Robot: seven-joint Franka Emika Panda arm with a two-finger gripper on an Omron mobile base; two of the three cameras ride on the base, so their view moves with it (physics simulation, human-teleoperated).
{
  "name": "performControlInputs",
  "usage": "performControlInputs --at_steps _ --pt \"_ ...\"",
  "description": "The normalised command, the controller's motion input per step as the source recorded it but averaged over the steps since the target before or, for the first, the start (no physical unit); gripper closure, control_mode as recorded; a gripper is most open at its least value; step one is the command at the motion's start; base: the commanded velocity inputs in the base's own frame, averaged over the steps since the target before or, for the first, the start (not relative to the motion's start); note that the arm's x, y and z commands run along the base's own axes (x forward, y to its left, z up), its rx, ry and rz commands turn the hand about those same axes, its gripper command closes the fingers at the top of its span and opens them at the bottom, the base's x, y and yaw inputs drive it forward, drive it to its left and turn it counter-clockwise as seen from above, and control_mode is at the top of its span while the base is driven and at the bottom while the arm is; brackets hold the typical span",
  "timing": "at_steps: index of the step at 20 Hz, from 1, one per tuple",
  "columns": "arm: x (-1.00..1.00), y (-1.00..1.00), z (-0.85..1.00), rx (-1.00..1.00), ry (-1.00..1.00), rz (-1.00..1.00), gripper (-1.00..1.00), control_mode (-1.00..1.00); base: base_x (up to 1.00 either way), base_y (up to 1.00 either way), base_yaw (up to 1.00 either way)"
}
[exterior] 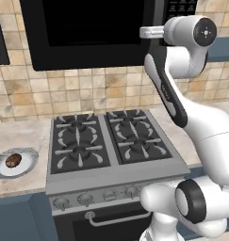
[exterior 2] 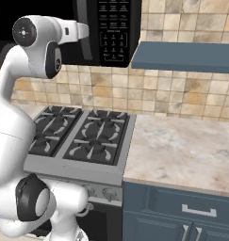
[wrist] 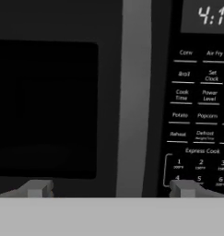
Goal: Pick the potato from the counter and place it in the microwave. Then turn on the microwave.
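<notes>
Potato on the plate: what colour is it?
Mottled dark brown potato, clearest in the left base view.

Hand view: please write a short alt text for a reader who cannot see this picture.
The open tool faces the closed microwave from close up, its two fingertips on either side of the grey vertical door handle. Left of the handle is the dark glass door; right of it is the keypad under a lit clock display.
</notes>
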Motion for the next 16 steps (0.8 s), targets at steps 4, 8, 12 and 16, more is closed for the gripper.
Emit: performControlInputs --at_steps 4,8,12,16 --pt "0.16 -0.07 0.08 0.01 0.0 -0.06 -1.0 -1.0 0.0 0.0 0.0" --pt "0.2 -0.06 0.06 0.03 0.0 -0.03 -1.0 -1.0 0.0 0.0 0.0" --pt "0.29 -0.03 0.06 0.05 0.01 0.0 -1.0 -1.0 0.0 0.0 0.0" --pt "0.36 -0.06 0.05 0.06 0.05 0.0 -1.0 -1.0 0.0 0.0 0.0"
